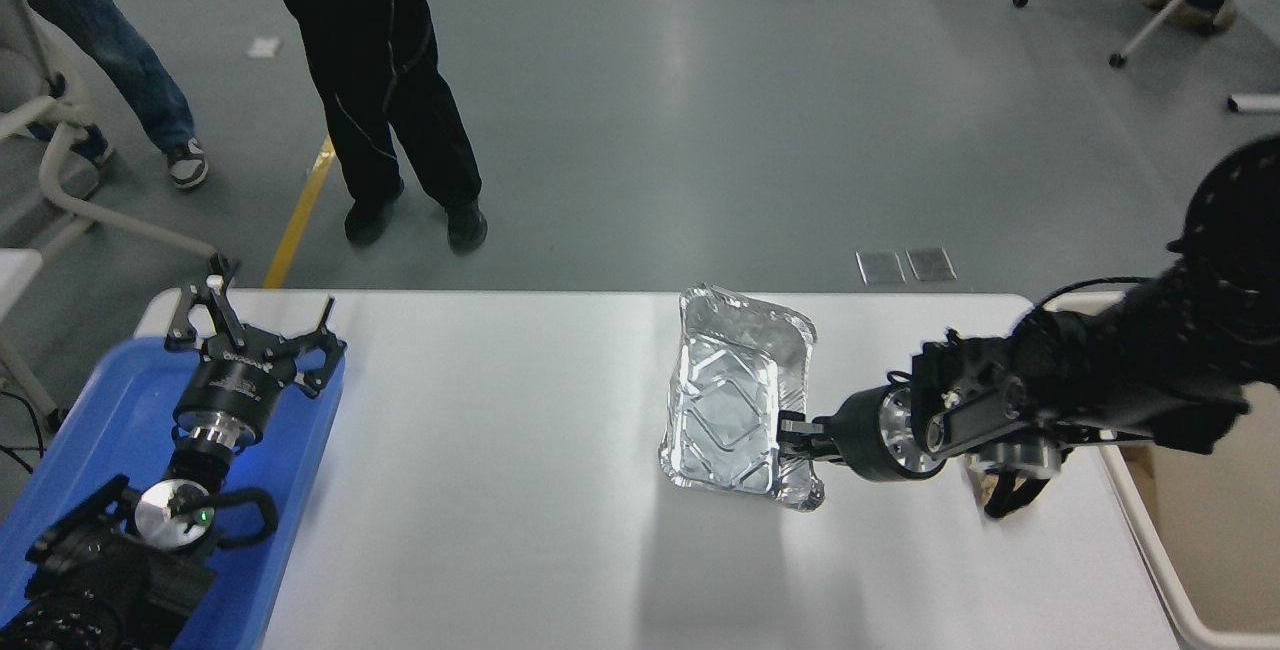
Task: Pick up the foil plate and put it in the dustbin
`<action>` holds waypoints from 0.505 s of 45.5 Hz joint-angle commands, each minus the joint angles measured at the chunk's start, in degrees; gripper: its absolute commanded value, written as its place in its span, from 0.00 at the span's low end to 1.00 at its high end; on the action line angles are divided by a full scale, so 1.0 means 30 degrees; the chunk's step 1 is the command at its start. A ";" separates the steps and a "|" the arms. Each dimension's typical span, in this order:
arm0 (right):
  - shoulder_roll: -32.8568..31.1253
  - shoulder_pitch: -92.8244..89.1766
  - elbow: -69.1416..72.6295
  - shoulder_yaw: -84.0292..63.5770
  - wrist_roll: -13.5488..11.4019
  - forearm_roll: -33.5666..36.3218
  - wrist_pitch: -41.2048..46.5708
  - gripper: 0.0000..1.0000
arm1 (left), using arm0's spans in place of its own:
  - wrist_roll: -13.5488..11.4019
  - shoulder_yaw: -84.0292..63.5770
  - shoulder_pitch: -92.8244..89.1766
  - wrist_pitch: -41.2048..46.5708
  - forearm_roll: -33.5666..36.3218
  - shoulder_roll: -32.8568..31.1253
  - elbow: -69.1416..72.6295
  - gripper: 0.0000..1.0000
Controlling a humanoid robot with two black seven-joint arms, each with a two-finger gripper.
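Note:
The foil plate [735,395] is a shiny silver rectangular tray with crinkled walls. It hangs tilted above the white table [500,490], right of the middle. My right gripper [795,430] is shut on the plate's right rim near its front corner and holds it up. The cream dustbin [1190,520] stands off the table's right edge; only its left rim and part of its inside show behind my right arm. My left gripper [255,330] is open and parked over the blue tray at the lower left.
A flat blue tray [110,430] lies at the table's left end under my left arm. A person in black trousers [385,100] stands beyond the far edge, another person's legs at the top left. Chairs stand at the far left and top right.

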 commanded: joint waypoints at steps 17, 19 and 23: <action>-0.9581 1.3745 0.2158 -0.0122 0.0769 -0.5098 1.4076 0.00 | -0.0028 -0.0022 0.0030 0.0000 0.0001 -0.0002 0.0003 0.99; -0.9727 1.4128 0.2158 -0.0122 0.0740 -0.5128 1.4076 0.00 | -0.0029 -0.0022 0.0030 0.0000 0.0001 -0.0003 0.0003 0.99; -0.9845 1.4304 0.2158 -0.0239 0.0710 -0.5274 1.4076 0.00 | -0.0029 -0.0022 0.0030 0.0000 -0.0028 0.0026 0.0003 0.99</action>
